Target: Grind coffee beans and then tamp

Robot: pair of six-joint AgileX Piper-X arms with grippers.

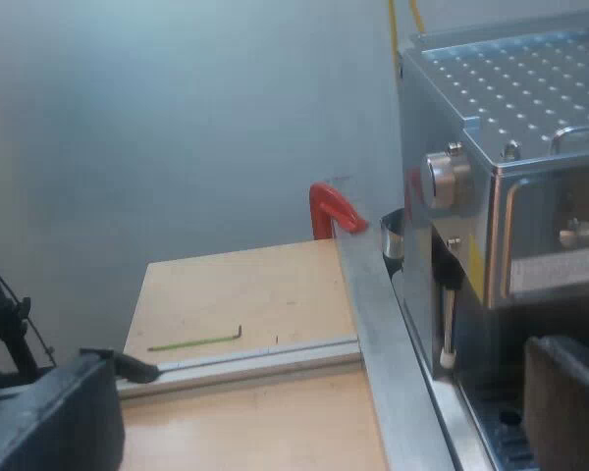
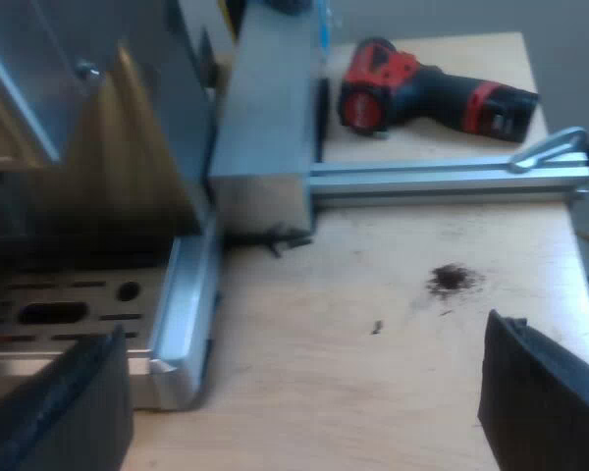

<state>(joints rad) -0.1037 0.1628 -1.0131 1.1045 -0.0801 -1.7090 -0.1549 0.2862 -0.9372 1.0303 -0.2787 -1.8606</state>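
Observation:
The espresso machine (image 1: 510, 147) stands close by my left gripper (image 1: 304, 412), its perforated metal top, a round side knob (image 1: 447, 179) and a thin steam wand (image 1: 450, 319) in sight. My left gripper is open with nothing between its fingers (image 1: 49, 417). A red curved piece (image 1: 330, 211) rises behind the aluminium rail (image 1: 373, 324), beside a dark round rim (image 1: 393, 237) at the machine's side. My right gripper (image 2: 304, 422) is open over the wooden table (image 2: 373, 373), next to the machine's slotted drip tray (image 2: 69, 304). It holds nothing.
A red and black cordless drill (image 2: 422, 93) lies beyond an aluminium rail (image 2: 442, 179). A small spill of coffee grounds (image 2: 454, 280) marks the table. A thin green hex key (image 1: 191, 341) lies on the wooden board near a cross rail (image 1: 255, 358).

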